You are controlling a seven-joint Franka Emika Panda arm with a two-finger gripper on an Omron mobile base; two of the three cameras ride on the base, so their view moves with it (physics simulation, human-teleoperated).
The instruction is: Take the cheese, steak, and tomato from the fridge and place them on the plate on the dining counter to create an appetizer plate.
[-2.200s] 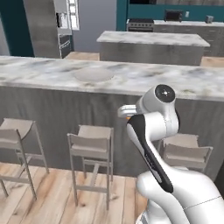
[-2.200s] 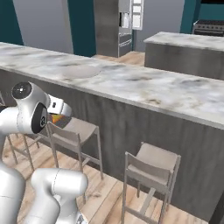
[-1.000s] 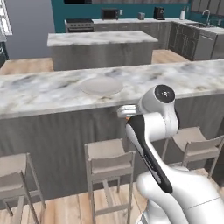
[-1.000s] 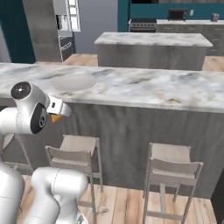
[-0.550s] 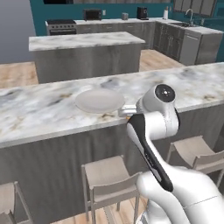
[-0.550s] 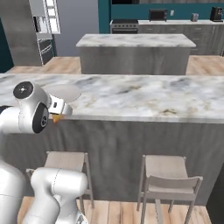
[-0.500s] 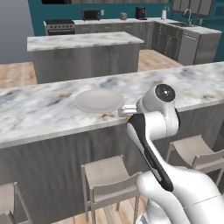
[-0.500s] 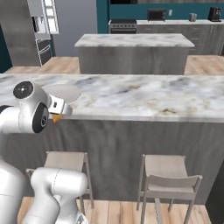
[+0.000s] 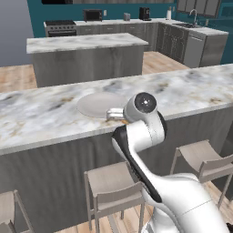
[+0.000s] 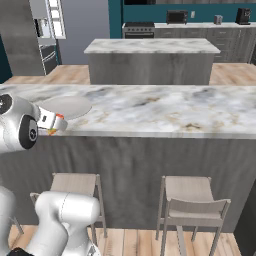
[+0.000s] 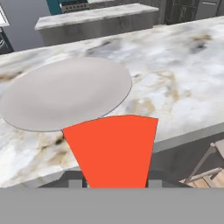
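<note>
My gripper (image 11: 113,180) is shut on the cheese (image 11: 113,148), an orange wedge that sticks up between the jaws. It hovers at the near edge of the dining counter (image 11: 179,65), just short of the round white plate (image 11: 65,92). In the left base view the gripper (image 9: 116,115) reaches over the counter edge, with the cheese (image 9: 122,120) right beside the plate (image 9: 96,103). The right base view has the cheese (image 10: 56,125) in the gripper (image 10: 53,123), in front of the plate (image 10: 67,106). The fridge (image 10: 47,25) stands far back left. The steak and the tomato are out of view.
Pale stools (image 9: 111,186) (image 10: 192,200) stand under the dining counter (image 9: 191,91), close to the arm's base. A shorter marble island (image 10: 150,60) lies beyond it, with dark cabinets and a stove (image 9: 59,27) along the back wall.
The whole picture has shifted, so the base has driven and turned along the dining counter. The plate now lies closer to the gripper, which still holds the cheese.
</note>
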